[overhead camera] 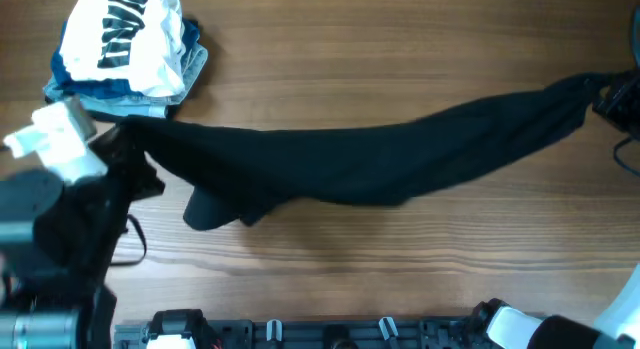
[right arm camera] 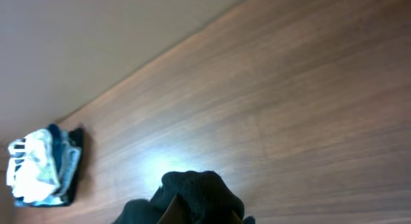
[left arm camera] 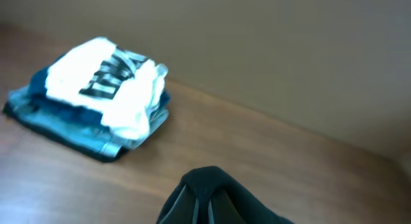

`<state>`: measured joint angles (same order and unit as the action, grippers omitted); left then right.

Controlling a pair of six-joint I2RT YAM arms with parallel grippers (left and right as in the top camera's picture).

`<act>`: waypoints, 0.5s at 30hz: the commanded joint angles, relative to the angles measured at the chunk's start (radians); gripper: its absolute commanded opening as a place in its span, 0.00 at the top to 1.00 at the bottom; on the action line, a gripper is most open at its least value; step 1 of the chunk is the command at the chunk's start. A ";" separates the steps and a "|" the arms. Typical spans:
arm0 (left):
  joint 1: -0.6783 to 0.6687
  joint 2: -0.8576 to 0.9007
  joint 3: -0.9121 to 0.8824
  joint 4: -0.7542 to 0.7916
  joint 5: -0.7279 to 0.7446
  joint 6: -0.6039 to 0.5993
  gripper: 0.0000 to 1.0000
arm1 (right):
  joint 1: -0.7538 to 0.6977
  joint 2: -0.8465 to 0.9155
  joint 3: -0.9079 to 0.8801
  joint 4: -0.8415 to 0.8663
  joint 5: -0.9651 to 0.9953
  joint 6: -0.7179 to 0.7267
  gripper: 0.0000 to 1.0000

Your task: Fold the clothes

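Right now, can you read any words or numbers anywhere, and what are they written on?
White garment: big black letters across it, but too blurred and creased to read in any view.
Black T-shirt: no words, label or number showing.
Nothing else in these pictures carries writing that I can make out.

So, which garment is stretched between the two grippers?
The black T-shirt, pulled out long; the white lettered garment and the denim pieces lie folded in a stack.
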<state>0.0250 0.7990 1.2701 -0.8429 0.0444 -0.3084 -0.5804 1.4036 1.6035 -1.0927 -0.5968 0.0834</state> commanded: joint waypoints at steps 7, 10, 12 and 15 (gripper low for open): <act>-0.034 0.524 0.007 0.085 -0.035 0.013 0.96 | 0.091 0.405 0.019 0.255 0.085 0.056 0.96; -0.079 0.665 0.007 0.161 -0.035 0.013 0.96 | 0.160 0.541 0.019 0.482 0.084 0.103 0.96; -0.116 0.741 0.007 0.213 -0.035 0.013 0.96 | 0.204 0.606 0.019 0.621 0.085 0.100 0.83; -0.164 0.814 0.007 0.264 -0.035 0.013 0.96 | 0.241 0.611 0.023 0.687 0.082 0.103 0.08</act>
<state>-0.0948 1.5654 1.2690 -0.6109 0.0227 -0.3084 -0.3634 2.0312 1.6054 -0.4294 -0.5144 0.1715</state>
